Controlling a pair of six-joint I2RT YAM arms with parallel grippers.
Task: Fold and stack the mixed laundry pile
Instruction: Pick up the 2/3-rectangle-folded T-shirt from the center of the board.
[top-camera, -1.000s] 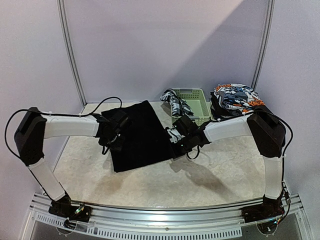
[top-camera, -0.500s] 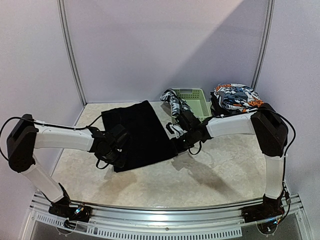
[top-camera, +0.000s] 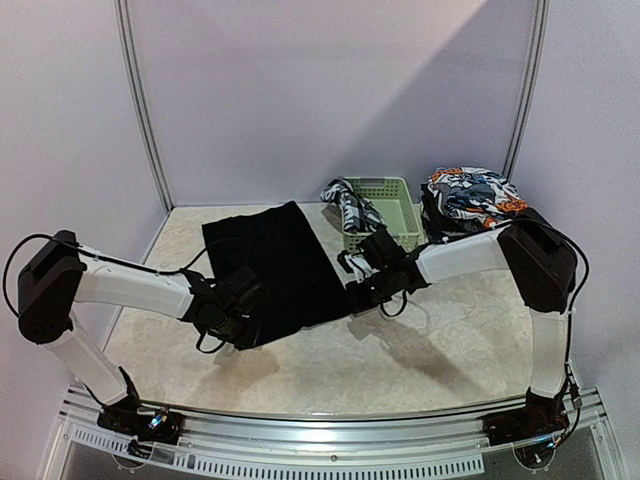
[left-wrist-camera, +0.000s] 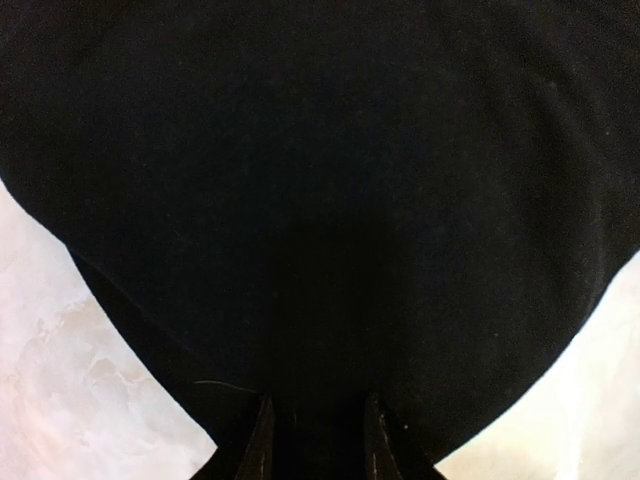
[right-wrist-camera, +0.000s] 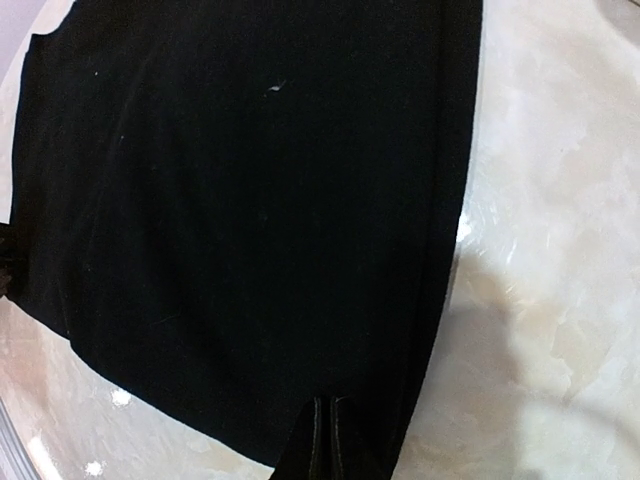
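A large plain black cloth (top-camera: 272, 262) is spread flat on the pale marbled table (top-camera: 440, 345), in the middle of the top view. Its right edge is pinched by the tightly closed right gripper (top-camera: 356, 288). Its lower left corner is met by the left gripper (top-camera: 250, 312). Dark cloth is seen between the fingers (left-wrist-camera: 258, 445), but a real grip cannot be told. Orange-blue-white printed pieces (top-camera: 470, 195) are piled at the upper right.

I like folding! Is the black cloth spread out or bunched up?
Spread out: the black cloth lies flat on the table, edges showing.
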